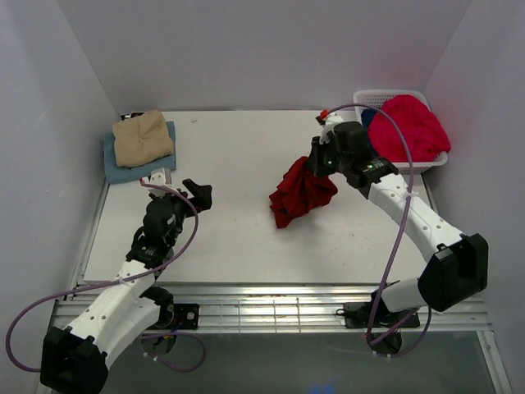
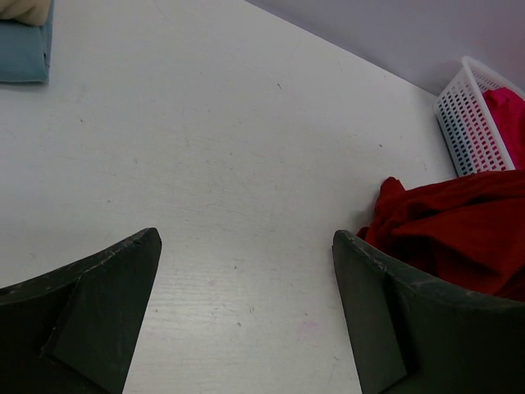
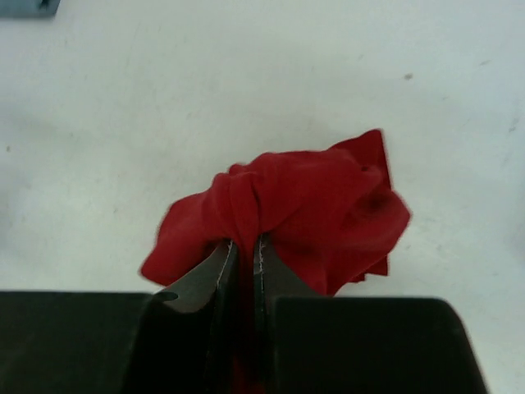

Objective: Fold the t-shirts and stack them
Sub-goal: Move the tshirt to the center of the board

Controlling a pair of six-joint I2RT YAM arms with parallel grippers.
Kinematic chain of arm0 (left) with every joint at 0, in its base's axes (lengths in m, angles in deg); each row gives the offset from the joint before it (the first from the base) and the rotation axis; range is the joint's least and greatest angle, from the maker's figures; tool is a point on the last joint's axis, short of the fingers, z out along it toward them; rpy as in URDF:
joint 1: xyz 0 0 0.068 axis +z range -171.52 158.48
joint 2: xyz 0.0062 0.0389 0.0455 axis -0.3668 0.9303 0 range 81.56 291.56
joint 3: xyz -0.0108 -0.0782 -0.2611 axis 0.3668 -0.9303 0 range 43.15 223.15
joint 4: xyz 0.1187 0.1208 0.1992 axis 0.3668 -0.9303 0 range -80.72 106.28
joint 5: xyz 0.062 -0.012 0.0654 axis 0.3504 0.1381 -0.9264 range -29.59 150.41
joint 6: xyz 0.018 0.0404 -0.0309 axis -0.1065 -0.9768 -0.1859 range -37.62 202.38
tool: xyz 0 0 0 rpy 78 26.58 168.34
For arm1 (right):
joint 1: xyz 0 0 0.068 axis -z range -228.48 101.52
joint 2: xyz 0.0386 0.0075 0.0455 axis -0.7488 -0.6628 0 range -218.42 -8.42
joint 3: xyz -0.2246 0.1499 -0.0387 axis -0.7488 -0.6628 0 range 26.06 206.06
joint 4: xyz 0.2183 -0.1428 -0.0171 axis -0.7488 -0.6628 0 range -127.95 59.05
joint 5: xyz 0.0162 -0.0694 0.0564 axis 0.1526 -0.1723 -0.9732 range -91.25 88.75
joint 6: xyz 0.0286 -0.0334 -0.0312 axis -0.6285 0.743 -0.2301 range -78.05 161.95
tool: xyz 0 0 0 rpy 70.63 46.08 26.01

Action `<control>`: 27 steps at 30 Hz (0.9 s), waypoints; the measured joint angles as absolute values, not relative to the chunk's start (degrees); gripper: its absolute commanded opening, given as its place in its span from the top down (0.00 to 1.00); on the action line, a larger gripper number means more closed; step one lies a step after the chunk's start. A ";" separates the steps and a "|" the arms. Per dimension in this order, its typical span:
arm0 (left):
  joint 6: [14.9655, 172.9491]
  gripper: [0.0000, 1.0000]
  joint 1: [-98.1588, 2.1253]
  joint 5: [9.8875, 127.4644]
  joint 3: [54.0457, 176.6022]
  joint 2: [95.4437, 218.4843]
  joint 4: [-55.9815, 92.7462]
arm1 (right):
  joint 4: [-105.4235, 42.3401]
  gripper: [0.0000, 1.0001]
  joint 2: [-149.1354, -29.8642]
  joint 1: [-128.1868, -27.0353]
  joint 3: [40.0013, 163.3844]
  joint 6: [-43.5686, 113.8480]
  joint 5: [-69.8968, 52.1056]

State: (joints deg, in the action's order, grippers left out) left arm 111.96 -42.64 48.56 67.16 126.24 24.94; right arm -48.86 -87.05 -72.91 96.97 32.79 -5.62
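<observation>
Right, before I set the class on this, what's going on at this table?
The robot's right end effector is shut on a bunched dark red t-shirt over the table. The left end effector is open and holds nothing. A folded tan t-shirt lies on a light blue t-shirt at the far left; a pinkish-red t-shirt is heaped in the white basket, far right.
</observation>
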 measured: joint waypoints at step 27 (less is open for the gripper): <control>115.48 0.05 -42.64 43.20 67.21 122.07 19.28 | -54.89 0.92 -85.10 -102.02 113.93 31.80 16.88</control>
